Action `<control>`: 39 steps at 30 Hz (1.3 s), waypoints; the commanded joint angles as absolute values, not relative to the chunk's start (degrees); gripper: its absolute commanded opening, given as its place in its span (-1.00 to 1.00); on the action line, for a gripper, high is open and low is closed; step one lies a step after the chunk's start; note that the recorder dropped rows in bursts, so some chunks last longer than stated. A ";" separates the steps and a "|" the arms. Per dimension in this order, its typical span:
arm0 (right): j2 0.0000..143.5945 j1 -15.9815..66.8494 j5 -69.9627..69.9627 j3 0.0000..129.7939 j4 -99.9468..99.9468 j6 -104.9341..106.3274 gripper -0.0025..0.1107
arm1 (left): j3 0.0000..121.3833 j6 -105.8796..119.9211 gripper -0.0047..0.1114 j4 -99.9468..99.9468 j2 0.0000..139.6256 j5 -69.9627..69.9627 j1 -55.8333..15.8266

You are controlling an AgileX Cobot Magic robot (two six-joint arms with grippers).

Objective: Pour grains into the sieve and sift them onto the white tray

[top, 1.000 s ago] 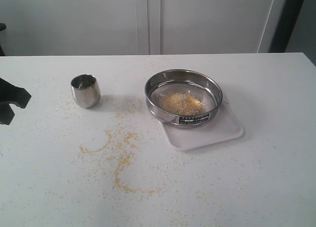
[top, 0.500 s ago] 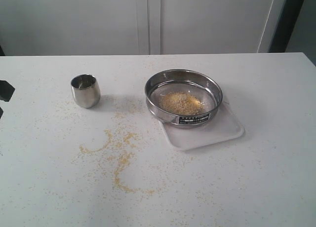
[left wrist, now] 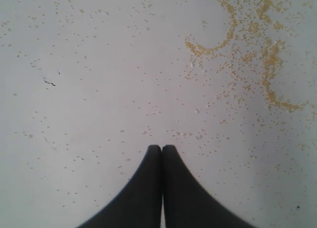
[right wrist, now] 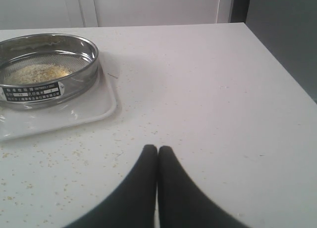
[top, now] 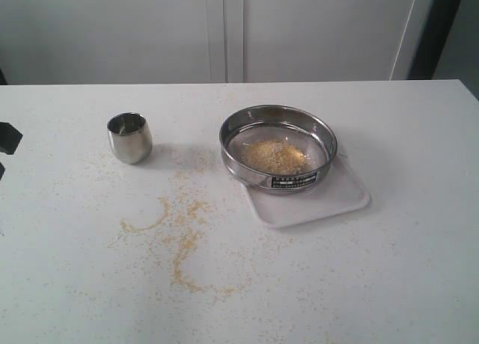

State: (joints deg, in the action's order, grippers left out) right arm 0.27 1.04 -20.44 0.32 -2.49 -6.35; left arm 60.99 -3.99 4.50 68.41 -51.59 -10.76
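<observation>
Sieve point(top: 278, 146) on tray point(top: 340, 196), centre-right of frame, grains point(top: 274, 156) piled inside | left gripper point(left wrist: 162, 148), right gripper point(right wrist: 157, 148) clenched, empty | step: sifting, I think | next: open, grab rim, shake gently

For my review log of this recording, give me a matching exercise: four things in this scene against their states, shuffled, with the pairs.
Things:
1. sieve
2. steel cup
3. white tray
4. left claw

States:
A. shut, holding nothing
B. stands upright, apart from the tray
C. holds a heap of grains
D. lies under the sieve

Pairs: 1-C, 2-B, 3-D, 4-A
</observation>
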 commanded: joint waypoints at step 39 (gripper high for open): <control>0.00 0.70 8.29 0.61 -2.80 -6.28 -0.96 | 60.52 -3.99 -0.92 4.61 67.77 -51.95 -10.69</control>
